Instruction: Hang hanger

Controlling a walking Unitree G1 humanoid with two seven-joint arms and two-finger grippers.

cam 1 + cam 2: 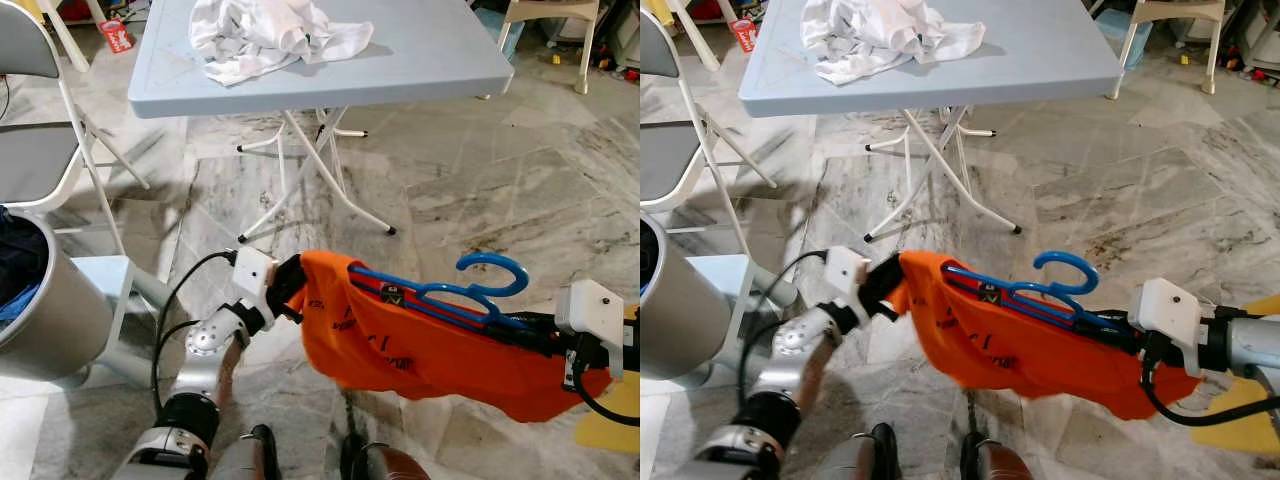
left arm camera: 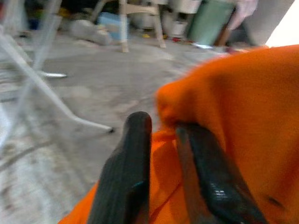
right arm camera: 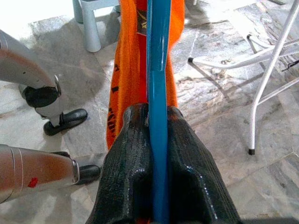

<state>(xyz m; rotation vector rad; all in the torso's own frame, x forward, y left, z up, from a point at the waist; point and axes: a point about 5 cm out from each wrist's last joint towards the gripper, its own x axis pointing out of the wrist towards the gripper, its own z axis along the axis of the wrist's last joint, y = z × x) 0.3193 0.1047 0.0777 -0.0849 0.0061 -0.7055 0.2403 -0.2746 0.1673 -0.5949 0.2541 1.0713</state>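
Note:
An orange shirt (image 1: 420,350) hangs stretched between my two grippers above the marble floor. A blue hanger (image 1: 470,295) lies inside its neck, with the hook (image 1: 1068,270) sticking up. My left gripper (image 1: 292,290) is open at the shirt's left edge; the left wrist view shows orange cloth (image 2: 163,154) loose around the parted black fingers (image 2: 128,158). My right gripper (image 1: 535,335) is shut on the hanger's blue bar (image 3: 157,84), which runs straight out between its fingers (image 3: 133,154).
A light blue folding table (image 1: 420,50) with white legs stands ahead, with a crumpled white cloth (image 1: 265,35) on it. A grey folding chair (image 1: 35,150) and a metal bin (image 1: 45,310) are at the left. A small stool (image 1: 110,280) stands beside the bin.

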